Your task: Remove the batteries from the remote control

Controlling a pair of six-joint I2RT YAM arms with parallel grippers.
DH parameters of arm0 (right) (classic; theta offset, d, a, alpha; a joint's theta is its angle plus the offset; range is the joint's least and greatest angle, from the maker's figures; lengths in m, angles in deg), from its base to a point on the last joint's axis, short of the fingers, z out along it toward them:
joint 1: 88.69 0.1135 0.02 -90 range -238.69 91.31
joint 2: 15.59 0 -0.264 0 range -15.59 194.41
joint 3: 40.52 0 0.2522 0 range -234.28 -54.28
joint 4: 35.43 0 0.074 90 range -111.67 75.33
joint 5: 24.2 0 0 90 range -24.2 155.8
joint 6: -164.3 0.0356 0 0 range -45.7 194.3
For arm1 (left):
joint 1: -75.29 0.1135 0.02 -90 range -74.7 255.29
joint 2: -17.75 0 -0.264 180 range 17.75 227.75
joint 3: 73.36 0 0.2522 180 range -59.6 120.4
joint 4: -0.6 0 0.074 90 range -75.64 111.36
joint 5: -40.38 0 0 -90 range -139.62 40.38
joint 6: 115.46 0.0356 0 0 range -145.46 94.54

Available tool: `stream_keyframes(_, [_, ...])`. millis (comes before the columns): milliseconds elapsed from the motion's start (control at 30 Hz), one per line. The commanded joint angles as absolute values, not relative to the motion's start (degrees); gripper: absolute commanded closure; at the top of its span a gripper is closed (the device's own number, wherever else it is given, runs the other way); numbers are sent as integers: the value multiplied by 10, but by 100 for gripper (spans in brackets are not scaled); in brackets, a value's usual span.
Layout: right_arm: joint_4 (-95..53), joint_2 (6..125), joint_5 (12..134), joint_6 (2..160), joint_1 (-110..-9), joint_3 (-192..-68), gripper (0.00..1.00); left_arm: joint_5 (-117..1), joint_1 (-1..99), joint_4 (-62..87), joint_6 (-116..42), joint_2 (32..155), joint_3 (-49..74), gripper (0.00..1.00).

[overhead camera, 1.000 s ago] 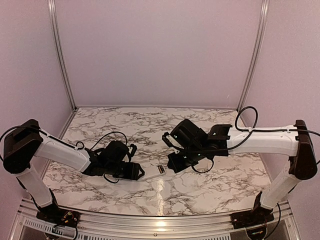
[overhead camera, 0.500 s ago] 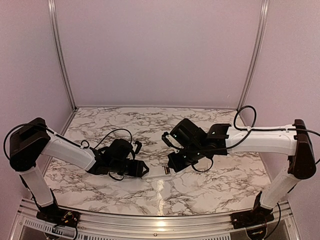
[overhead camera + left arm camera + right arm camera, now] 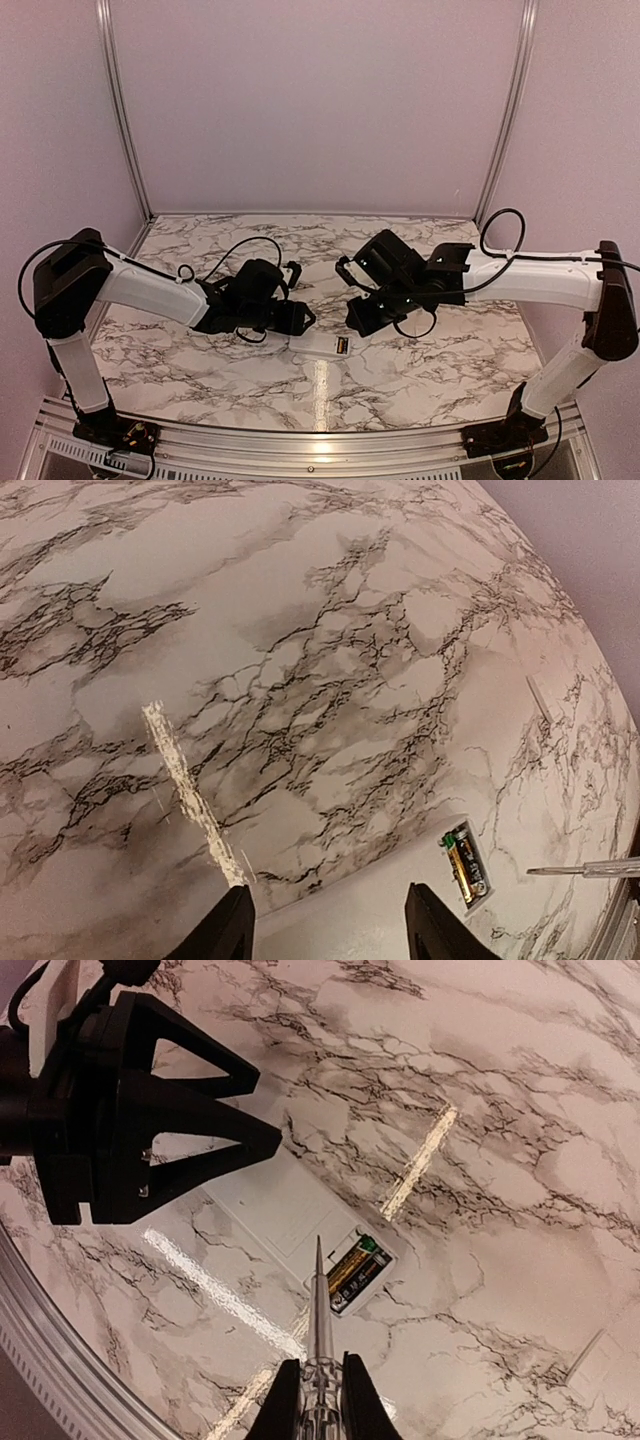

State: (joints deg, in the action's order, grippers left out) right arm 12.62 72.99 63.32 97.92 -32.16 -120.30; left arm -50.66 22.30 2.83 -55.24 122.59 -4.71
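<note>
The white remote control lies flat on the marble table, back side up, with its battery bay uncovered. Two batteries sit side by side in the bay, one gold with a green end, one black; they also show in the left wrist view as batteries. My left gripper is open and raised clear of the remote, near the end away from the bay. My right gripper is shut on a clear-handled screwdriver, whose tip hovers over the remote just left of the bay.
A thin white strip lies on the table right of the remote, seen too in the left wrist view as a strip. The metal front rail runs along the near edge. Purple walls close off the back and sides.
My left gripper has moved right and a little away from the front edge, and the remote has shifted right with it. The right gripper with the screwdriver has drifted slightly right.
</note>
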Motion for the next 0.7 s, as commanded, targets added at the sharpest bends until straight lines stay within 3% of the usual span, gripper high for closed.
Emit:
stream_keyframes(0, [121, 714, 636, 982, -324, -1187, 100, -453, 219, 66, -544, 1181, -85, 44])
stream_keyframes(233, [148, 716, 638, 1003, -324, -1185, 100, -467, 219, 19, -569, 1135, -163, 43])
stream_keyframes(667, [167, 739, 637, 1044, -324, -1198, 100, -507, 210, 7, -561, 1124, -172, 43])
